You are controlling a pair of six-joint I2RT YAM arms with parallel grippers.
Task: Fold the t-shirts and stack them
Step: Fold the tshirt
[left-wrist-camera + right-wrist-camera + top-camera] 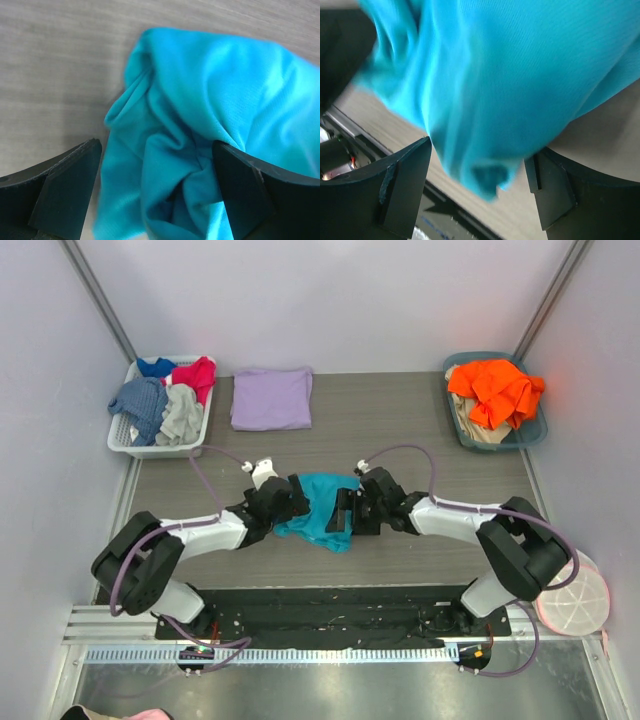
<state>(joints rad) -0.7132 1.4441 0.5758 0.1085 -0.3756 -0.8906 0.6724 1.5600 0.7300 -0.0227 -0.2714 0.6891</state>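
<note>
The left gripper (pixel 156 150) stands fully open. Its black fingers sit either side of a bunched fold of the teal-turquoise cloth t-shirt (pixel 210 85) without pinching it. The right gripper (pixel 480 152) is also spread wide. A loose corner of the same shirt hangs down between its fingers, and nothing in the right wrist view shows the cloth clamped. From above, the two grippers meet at mid-table, with the shirt crumpled in a heap between them on the grey wood-grain table (pixel 420 430).

The shirt looks light, thin and thoroughly limp. It creases into deep folds and should drape and slide rather than hold any shape. A pinch on one layer would likely drag the rest along. I judge the best holds to be at an edge, such as the hem corners or the shoulders, one per gripper, so that it can be pulled flat. In this heap those edges are hard to pick out, and no neck label shows.

The pale lavender cloth t-shirt (pixel 271 398) lies folded into a neat rectangle at the far side of the table, well apart from the arms. Just left of it, a white slatted plastic basket (pixel 150 451) holds a jumble of blue, red and grey garments (pixel 180 412). At the far right, a teal plastic bin (pixel 505 445) holds a bright orange garment (pixel 497 388) lying over something beige.
</note>
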